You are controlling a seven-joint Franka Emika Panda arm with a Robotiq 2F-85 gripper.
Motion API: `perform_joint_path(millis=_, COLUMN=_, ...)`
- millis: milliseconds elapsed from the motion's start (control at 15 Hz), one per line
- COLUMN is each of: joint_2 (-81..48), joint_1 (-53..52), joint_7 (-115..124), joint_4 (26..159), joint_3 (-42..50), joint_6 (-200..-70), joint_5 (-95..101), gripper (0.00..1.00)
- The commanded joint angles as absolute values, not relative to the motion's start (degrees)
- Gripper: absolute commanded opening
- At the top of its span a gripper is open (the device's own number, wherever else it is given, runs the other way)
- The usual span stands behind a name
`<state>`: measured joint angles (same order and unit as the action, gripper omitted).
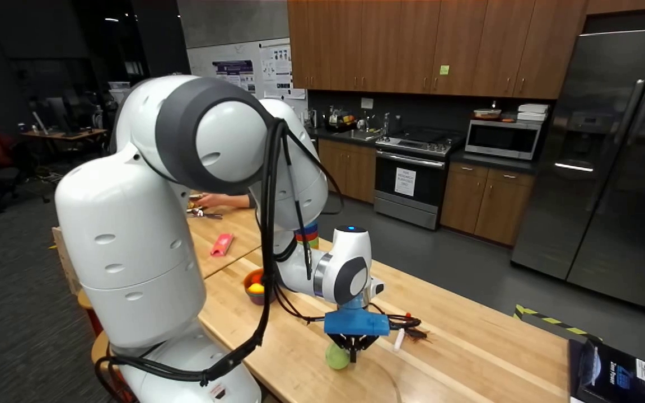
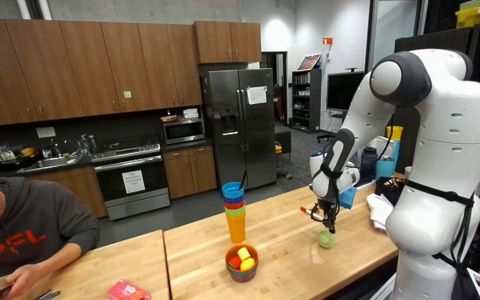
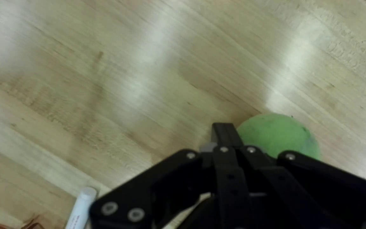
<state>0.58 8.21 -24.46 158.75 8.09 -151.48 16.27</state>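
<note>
While the claw [image 1: 353,357] stands low over the tabletop [image 1: 440,366], its fingers [image 3: 227,135] pressed together with nothing pinched between them, the green ball [image 2: 326,239] rests on that surface just beside the fingertips; whether they touch it cannot be told. Judged from this arrangement, no hold on the ball is established and no lift is under way: the tabletop alone appears to bear it. Near the claw lies a white marker [image 2: 312,214] with a red end, likewise ungripped. Farther off in both exterior views, a bowl [image 2: 242,276] contains red and yellow items [image 2: 247,264], and a stack of colored cups [image 2: 236,225] stands upright near it. How much handling remains is not determinable here.
</note>
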Motion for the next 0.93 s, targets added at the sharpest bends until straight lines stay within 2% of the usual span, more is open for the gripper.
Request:
perform_joint_path(millis=0, joint_2=2.4, joint_1=7.4, joint_7=-25.2, joint_4=159.6, joint_3=7.4, joint_6=-151.2, joint_5=15.2, gripper=0.0)
perform_joint_path(millis=733, joint_2=5.7, joint_1=3.1, joint_7=-26.7, joint_4=159.4, joint_3=3.6, joint_6=-148.0, joint_5=7.5, gripper=0.0)
perform_joint_path(millis=800, joint_2=6.5, joint_1=2.8, joint_7=-26.5, joint_4=159.5, joint_3=3.5, joint_6=-146.5, joint_5=7.1, gripper=0.03)
perform_joint_path(millis=867, joint_2=3.2, joint_1=3.2, joint_7=-25.2, joint_4=158.7, joint_3=3.9, joint_6=-149.2, joint_5=8.9, gripper=0.02)
